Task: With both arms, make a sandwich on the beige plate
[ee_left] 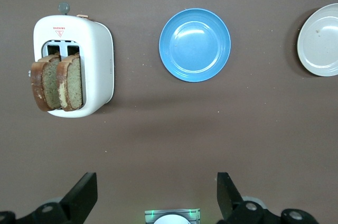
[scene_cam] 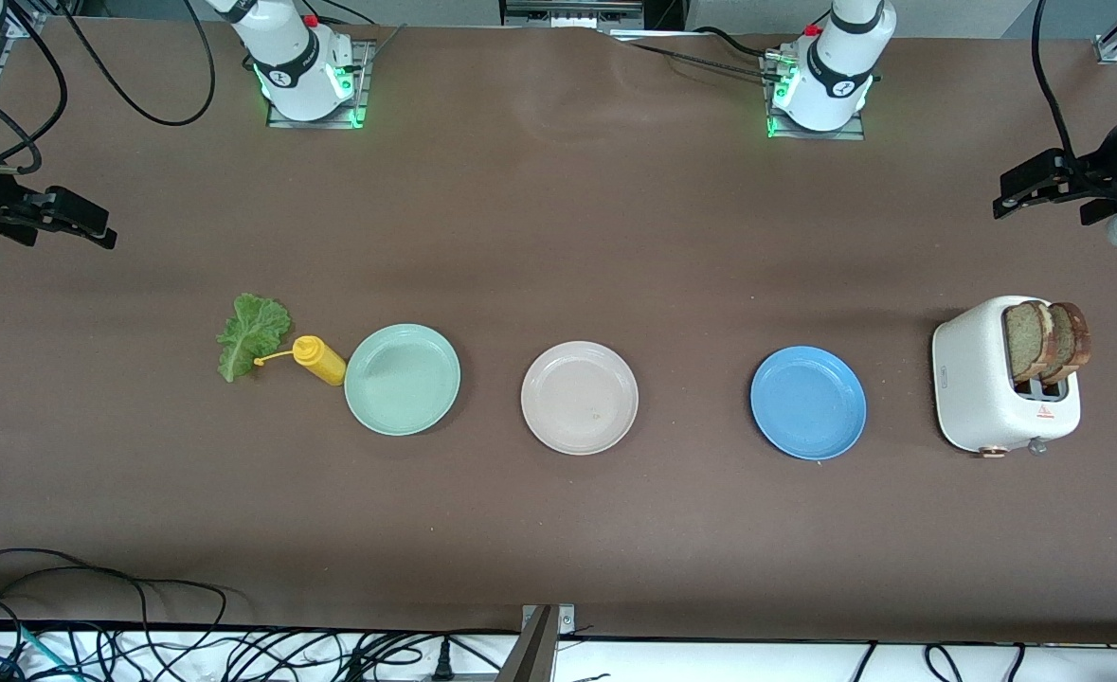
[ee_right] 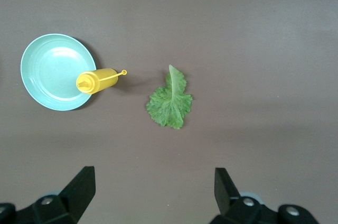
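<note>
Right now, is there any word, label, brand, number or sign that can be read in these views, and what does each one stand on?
Nothing can be read as text.
Toaster: a red warning triangle with a line of red print under it, beside the slots; too small to read.
Arm bases: a small dark round mark on each; not legible.
Plates and yellow bottle: no marking visible.

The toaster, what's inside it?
Two brown bread slices stand in the white toaster's slots, tops sticking out. Their lower parts are hidden inside it.

Beige plate [scene_cam: 579, 398] btwn two plates, seemingly empty
</note>
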You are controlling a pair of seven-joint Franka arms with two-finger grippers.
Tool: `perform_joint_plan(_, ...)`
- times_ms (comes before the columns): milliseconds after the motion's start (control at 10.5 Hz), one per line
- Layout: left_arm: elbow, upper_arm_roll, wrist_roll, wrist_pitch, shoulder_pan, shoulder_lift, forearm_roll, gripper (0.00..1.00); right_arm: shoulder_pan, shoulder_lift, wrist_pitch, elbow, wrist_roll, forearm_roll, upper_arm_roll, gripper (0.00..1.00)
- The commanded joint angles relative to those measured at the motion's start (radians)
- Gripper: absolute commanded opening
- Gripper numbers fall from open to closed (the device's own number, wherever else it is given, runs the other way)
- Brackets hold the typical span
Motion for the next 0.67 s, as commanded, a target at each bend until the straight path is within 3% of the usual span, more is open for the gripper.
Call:
perform_joint_plan(0, 0.007, -0.001, 0.016, 0.002, 0.006, -0.003, 0.008, 1.00, -0.001, 0.001, -0.017, 0.015, 0.005, 0.011, -0.002, 1.00)
perform_joint_plan(571, 0.005, -0.003, 0.013, 0.002, 0.003, -0.003, 0.008, 1.00, -0.003, 0.001, -0.014, 0.015, 0.005, 0.011, -0.002, 1.00)
